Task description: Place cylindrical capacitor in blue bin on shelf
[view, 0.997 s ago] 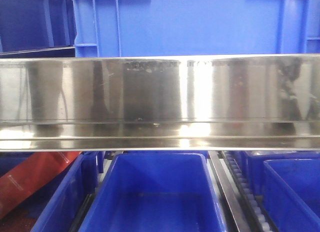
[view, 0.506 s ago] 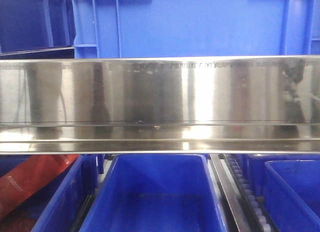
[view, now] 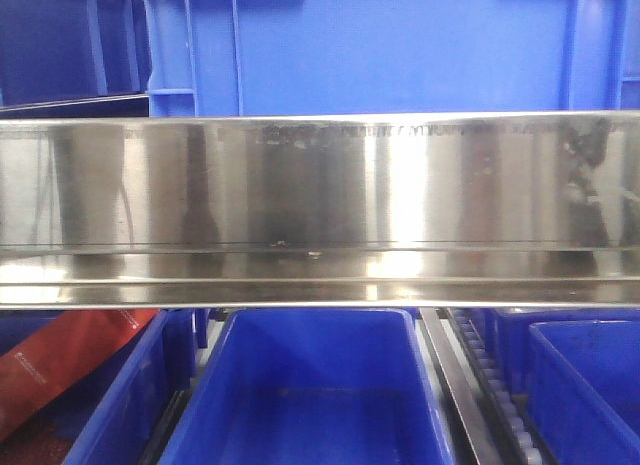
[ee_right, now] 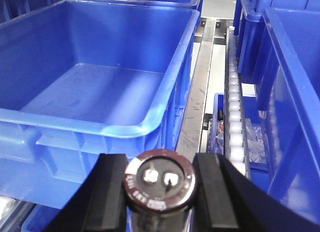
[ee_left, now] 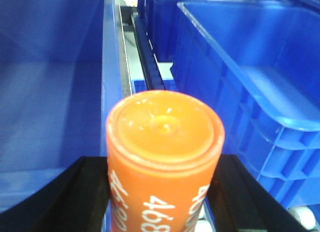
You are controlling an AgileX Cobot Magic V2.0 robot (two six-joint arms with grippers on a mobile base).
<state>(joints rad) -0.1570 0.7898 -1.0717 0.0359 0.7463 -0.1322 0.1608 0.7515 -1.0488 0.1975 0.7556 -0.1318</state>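
In the right wrist view the cylindrical capacitor (ee_right: 160, 181), a squat dark cylinder with a silvery top and two terminals, sits end-on between black fingers (ee_right: 112, 187). My right gripper (ee_right: 161, 184) is shut on it, in front of and just below the near rim of a large blue bin (ee_right: 125, 128). The left wrist view shows my left gripper (ee_left: 162, 197) shut on an orange cylinder (ee_left: 165, 132) marked "468". From the front, the shelf's shiny steel rail (view: 320, 185) spans the frame, with a blue bin (view: 235, 335) below it. Neither gripper shows in the front view.
More blue bins stand on both sides: one at the right (ee_left: 280, 117) of the left wrist view, one at the right (ee_right: 295, 92) of the right wrist view. A roller track (ee_right: 234, 107) and steel strip (ee_right: 197, 102) run between bins. A red strip (view: 60, 360) lies lower left.
The front view has shifted slightly, so the steel rail sits a little lower in the frame than one second ago. Nothing else differs.
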